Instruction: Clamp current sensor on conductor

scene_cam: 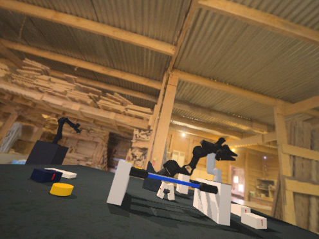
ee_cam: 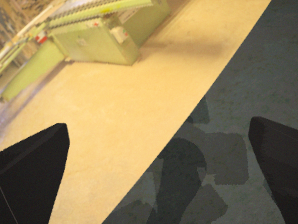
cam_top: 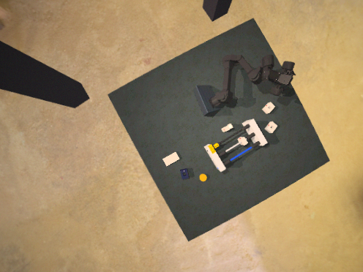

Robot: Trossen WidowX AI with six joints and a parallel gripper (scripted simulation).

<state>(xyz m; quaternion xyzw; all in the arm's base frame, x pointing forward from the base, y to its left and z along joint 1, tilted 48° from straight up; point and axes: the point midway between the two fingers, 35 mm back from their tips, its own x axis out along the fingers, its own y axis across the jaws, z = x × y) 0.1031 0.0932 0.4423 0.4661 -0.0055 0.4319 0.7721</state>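
Note:
A small white sensor with a red mark stands on the table behind the rack, with a gap between its legs in the exterior view. The rack has two white end blocks carrying a blue, a white and a dark conductor. Yellow pieces sit by the left block at the dark conductor. No LOAD lettering is readable. My gripper is open and empty, raised near the mat's edge, far from the sensor.
A white piece appears at the white conductor. Two white blocks lie right of the rack. A white slab, a navy block and a yellow disc lie beyond its left end.

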